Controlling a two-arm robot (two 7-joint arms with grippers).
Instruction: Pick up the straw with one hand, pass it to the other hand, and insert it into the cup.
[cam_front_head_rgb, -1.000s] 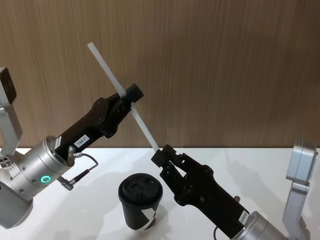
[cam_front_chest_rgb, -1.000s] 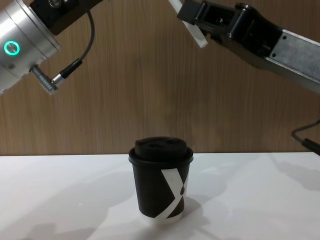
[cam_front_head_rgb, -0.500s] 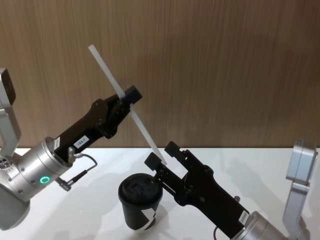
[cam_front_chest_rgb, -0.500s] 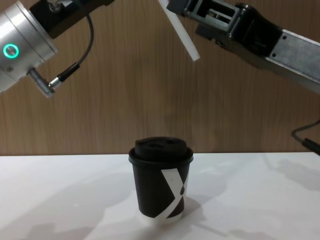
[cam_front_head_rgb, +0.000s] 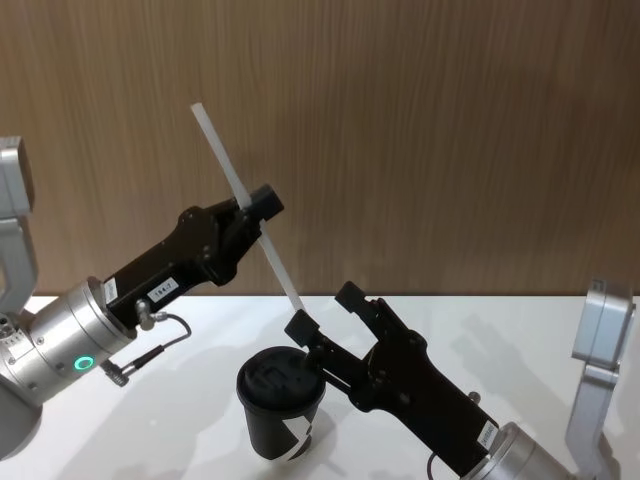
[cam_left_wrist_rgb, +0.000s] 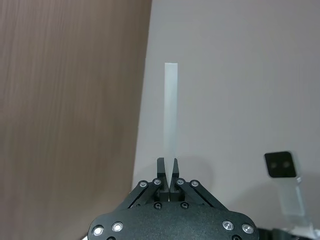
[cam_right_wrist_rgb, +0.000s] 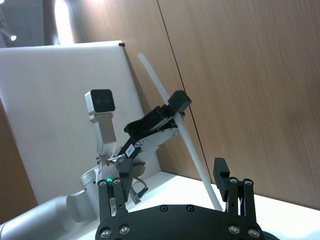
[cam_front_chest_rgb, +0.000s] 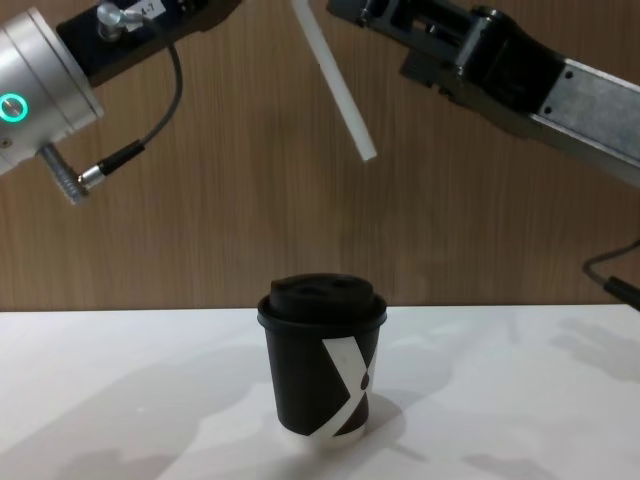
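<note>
White straw (cam_front_head_rgb: 222, 160) sits pinched in your left hand (cam_front_head_rgb: 258, 205), right hand (cam_front_head_rgb: 323, 309) wide beside its tip, so stand it upright over the cup (cam_front_head_rgb: 276, 428) before lowering.

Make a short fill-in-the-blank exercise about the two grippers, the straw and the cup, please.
1. The left gripper is ____ on the straw.
2. The right gripper stands ____, its fingers apart from the straw.
3. The straw's lower end hangs ____ the cup, not inside it.

Missing words: shut; open; above.
</note>
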